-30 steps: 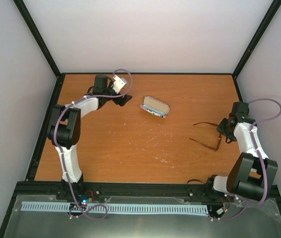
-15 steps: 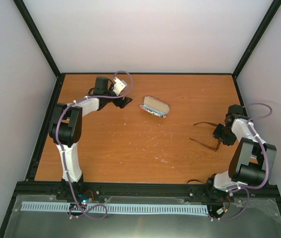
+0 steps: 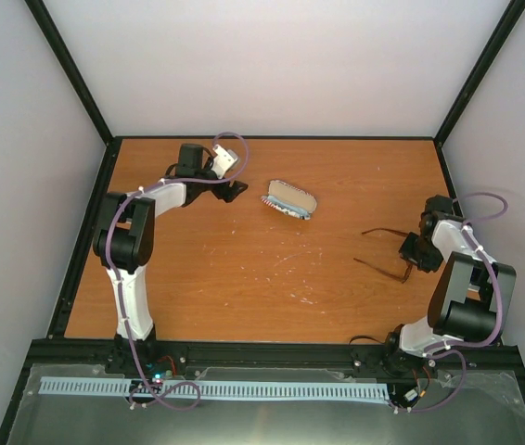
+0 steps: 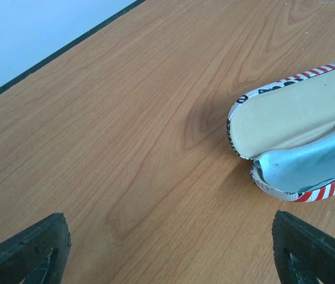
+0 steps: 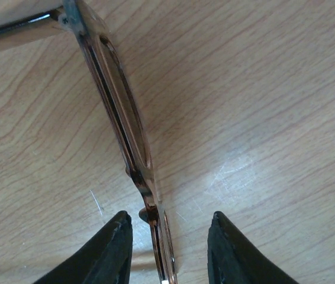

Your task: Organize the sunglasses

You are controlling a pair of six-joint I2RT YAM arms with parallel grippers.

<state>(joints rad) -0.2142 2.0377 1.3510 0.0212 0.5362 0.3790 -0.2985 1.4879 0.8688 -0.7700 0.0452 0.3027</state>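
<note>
Nothing I can read from here; the flag-patterned case [image 4: 292, 118] carries dark printed marks along its white rim, beside the red stripes, that look like letters, but they are too small and cut off to make out; the sunglasses [image 5: 113, 106] show me no legible mark.

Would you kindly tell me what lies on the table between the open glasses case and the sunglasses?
Nothing: between the case and the sunglasses, the top view shows only bare tabletop.

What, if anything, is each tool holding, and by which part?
Nothing yet. The right tool straddles the sunglasses' front frame, unclamped; the left tool hangs open, empty.
</note>
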